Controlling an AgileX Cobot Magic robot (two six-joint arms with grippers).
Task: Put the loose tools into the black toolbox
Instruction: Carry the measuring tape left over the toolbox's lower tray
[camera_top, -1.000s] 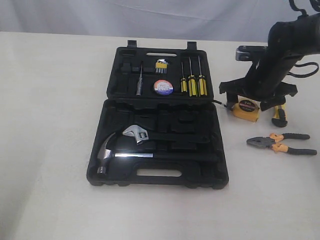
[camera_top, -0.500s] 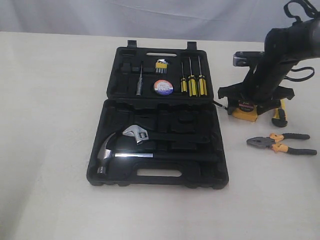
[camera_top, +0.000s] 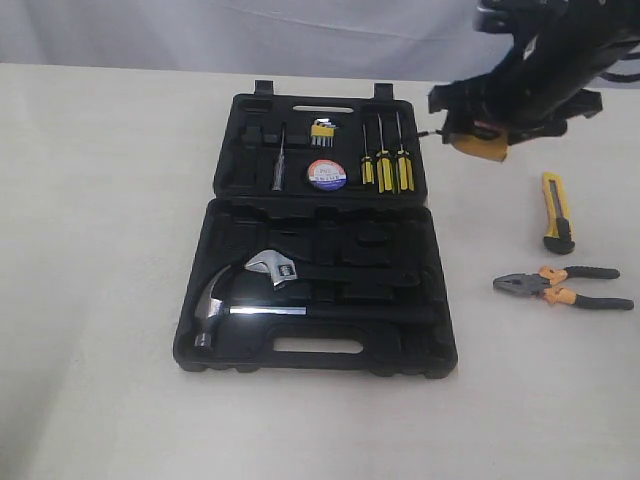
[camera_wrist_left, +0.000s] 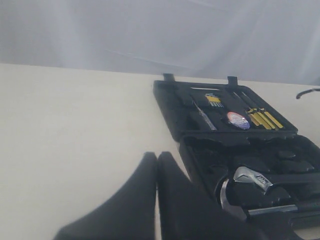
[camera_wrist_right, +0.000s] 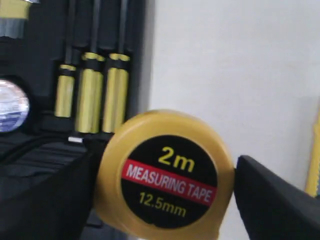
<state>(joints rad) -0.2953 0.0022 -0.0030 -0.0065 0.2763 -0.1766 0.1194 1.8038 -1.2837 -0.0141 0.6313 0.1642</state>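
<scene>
My right gripper (camera_top: 478, 128) is shut on the yellow tape measure (camera_top: 481, 143) (camera_wrist_right: 165, 175) and holds it in the air beside the right edge of the toolbox lid. The black toolbox (camera_top: 315, 355) lies open with the black tape roll (camera_top: 326, 175) seated in its lid. On the table to the right lie the yellow-black utility knife (camera_top: 556, 210) and the pliers (camera_top: 560, 287) with orange-black handles. My left gripper (camera_wrist_left: 157, 165) is shut with nothing in it, off to the left of the toolbox (camera_wrist_left: 172, 107); it does not show in the exterior view.
A hammer (camera_top: 225, 305) and a wrench (camera_top: 274, 267) sit in the toolbox base. Yellow-handled screwdrivers (camera_top: 386, 168) (camera_wrist_right: 92, 97), a slim screwdriver (camera_top: 281, 160) and a hex key set (camera_top: 322, 131) sit in the lid. A pale curtain hangs behind the table.
My right gripper closed on the tape measure and lifted it off the table, up and slightly left. The utility knife, half hidden before, now lies in full view.
</scene>
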